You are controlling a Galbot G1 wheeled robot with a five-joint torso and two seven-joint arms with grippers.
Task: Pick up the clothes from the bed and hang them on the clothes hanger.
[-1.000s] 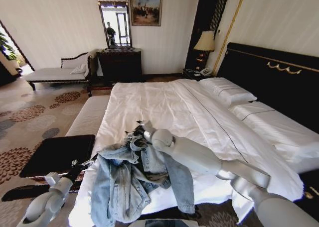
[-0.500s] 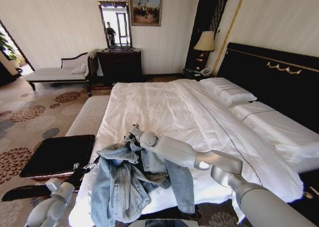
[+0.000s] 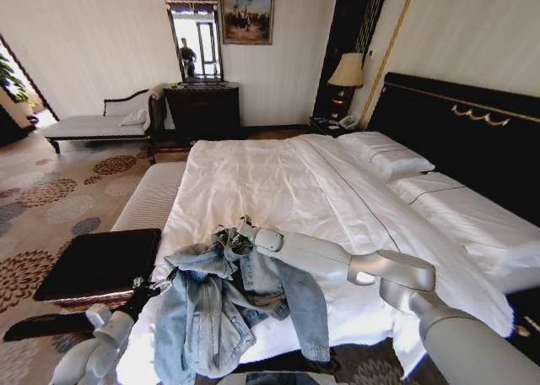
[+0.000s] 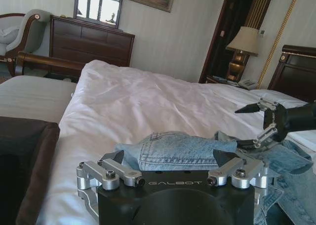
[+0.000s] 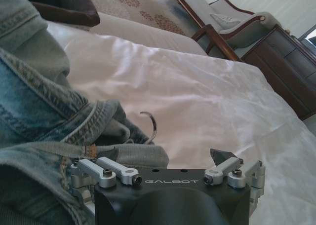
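Head view: the denim jacket [image 3: 224, 305] is lying crumpled at the foot of the bed [image 3: 278, 191]; the right end effector [image 3: 242, 230] is touching its collar. Left wrist view: the left end effector [image 4: 170, 161], fingers spread, is hovering just beside the jacket. Right wrist view: the right end effector, released, is facing the clothes hanger's hook [image 5: 150, 125].

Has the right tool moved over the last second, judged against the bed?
Yes. The right tool swung toward the robot's left, then came partly back, ending at the jacket's collar on the bed.
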